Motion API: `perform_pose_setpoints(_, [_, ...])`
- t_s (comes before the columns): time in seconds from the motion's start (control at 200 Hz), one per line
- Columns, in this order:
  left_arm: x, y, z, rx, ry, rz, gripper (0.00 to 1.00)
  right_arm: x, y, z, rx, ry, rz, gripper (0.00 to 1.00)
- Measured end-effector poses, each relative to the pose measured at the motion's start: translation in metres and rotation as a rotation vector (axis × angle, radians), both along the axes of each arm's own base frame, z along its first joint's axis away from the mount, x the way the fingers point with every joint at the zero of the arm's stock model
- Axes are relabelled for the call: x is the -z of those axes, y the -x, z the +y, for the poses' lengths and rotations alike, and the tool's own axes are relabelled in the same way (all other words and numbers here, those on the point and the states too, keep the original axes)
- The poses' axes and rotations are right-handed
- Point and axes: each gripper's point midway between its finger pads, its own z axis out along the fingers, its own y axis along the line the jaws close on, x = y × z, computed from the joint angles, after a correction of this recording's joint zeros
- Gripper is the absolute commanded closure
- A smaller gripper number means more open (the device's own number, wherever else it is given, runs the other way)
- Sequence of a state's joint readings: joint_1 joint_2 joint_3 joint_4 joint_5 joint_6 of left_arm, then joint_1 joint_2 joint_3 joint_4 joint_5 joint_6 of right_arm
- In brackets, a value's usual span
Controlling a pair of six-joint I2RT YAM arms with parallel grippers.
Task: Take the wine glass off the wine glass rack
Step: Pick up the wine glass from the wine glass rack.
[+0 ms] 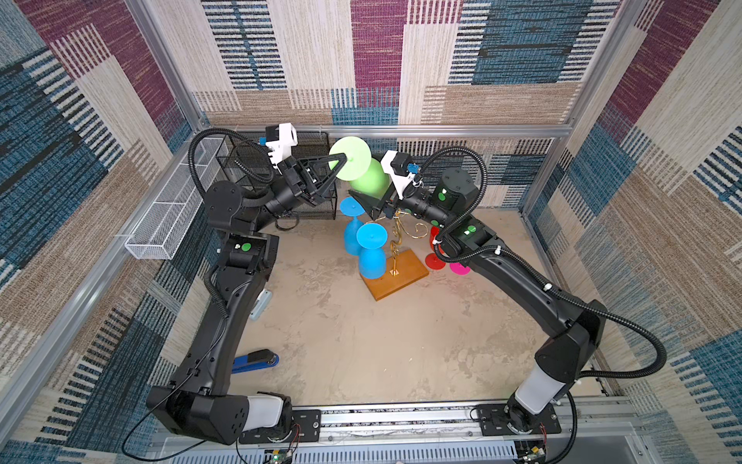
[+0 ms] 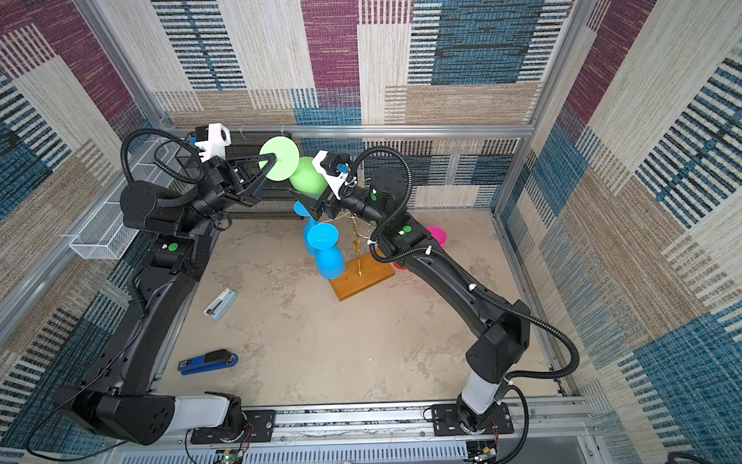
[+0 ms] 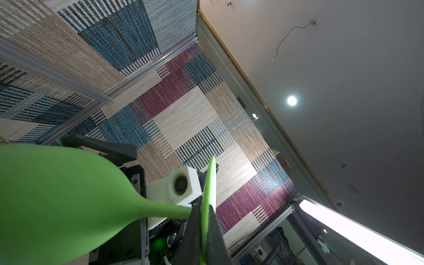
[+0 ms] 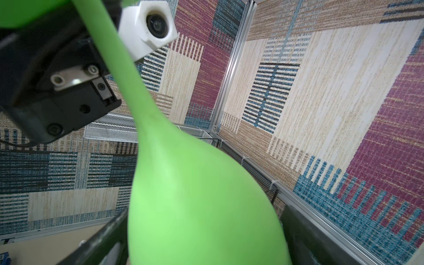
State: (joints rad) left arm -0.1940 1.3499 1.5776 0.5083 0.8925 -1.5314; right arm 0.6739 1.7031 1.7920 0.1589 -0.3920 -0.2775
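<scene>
Right gripper (image 4: pixel 205 208) stands spread wide astride the bowl of the green wine glass (image 1: pixel 367 176), apparently steadying rather than carrying it, above the wine glass rack (image 1: pixel 401 277), which stands behind the centre of the table (image 1: pixel 341 353). Left gripper (image 1: pixel 343 157) is clamped on the foot, bearing the load. Glass lies tilted, seemingly clear of the gold arms, toward the back edge; removal judged nearly complete.
</scene>
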Motion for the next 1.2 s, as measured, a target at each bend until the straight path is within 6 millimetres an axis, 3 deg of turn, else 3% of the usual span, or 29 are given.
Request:
perform_pose_setpoints(0.21, [-0.002,0.001,0.001,0.003,0.008,-0.003,1.0,-0.001,-0.002,0.0,0.008,-0.003,0.004,0.24])
perform_pose_setpoints(0.316, [-0.003,0.001,0.002,0.001,0.012,-0.004,1.0,0.0,0.0,0.002,0.003,-0.001,0.007,0.29])
perform_pose_setpoints(0.381, [-0.003,0.001,0.002,0.001,0.013,-0.004,0.94,0.0,0.0,0.002,0.003,-0.001,0.006,0.31])
perform_pose_setpoints(0.551, [-0.008,0.003,0.005,-0.006,0.021,-0.045,0.62,-0.001,0.003,-0.001,-0.001,-0.01,0.045,0.32])
perform_pose_setpoints(0.816, [-0.01,0.002,0.02,-0.067,0.036,-0.138,0.53,-0.03,0.014,-0.028,0.066,-0.061,0.129,0.39])
perform_pose_setpoints(1.052, [0.01,-0.012,0.034,-0.282,-0.044,-0.329,0.5,-0.019,0.023,-0.055,0.159,-0.012,0.269,0.41])
perform_pose_setpoints(1.202, [0.021,-0.011,0.034,-0.575,-0.198,-0.656,0.49,-0.009,0.03,-0.068,0.197,0.029,0.352,0.42])
